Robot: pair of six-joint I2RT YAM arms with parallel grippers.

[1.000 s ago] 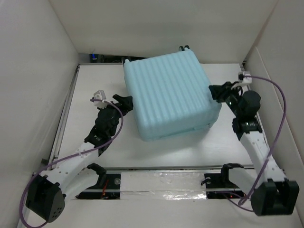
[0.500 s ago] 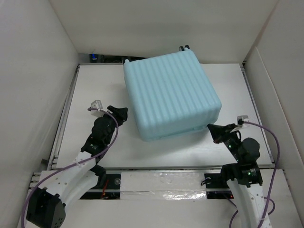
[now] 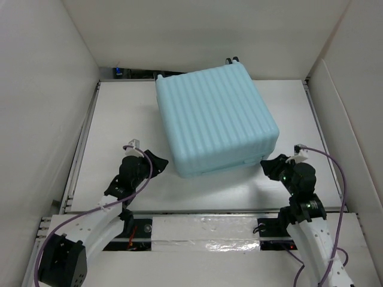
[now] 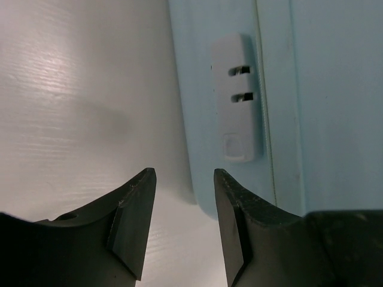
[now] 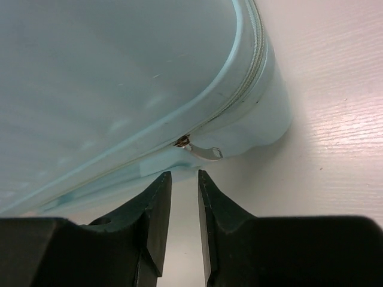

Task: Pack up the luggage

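The luggage [image 3: 215, 119] is a pale aqua ribbed suitcase lying closed on the white table [image 3: 119, 107]. My left gripper [image 3: 160, 162] sits low by its near left corner, open and empty. In the left wrist view the left gripper [image 4: 182, 179] points past the luggage [image 4: 323, 89] and a white plastic fitting [image 4: 237, 98] on its side. My right gripper [image 3: 267, 166] is at the near right corner. In the right wrist view the right gripper [image 5: 184, 176] has its jaws slightly apart, just below a silver zipper pull [image 5: 203, 150] on the luggage [image 5: 119, 78], touching nothing.
White enclosure walls [image 3: 48, 89] close in the table on the left, right and far sides. Metal rails [image 3: 81, 149] run along the table's edges. A taped strip [image 3: 203, 230] lies between the arm bases. Small wheels [image 3: 232, 60] stick out at the luggage's far edge.
The left arm drew back toward the near edge and its jaws narrowed. The right arm swung from the luggage's right side to its near right corner; its jaws shut, then parted slightly.
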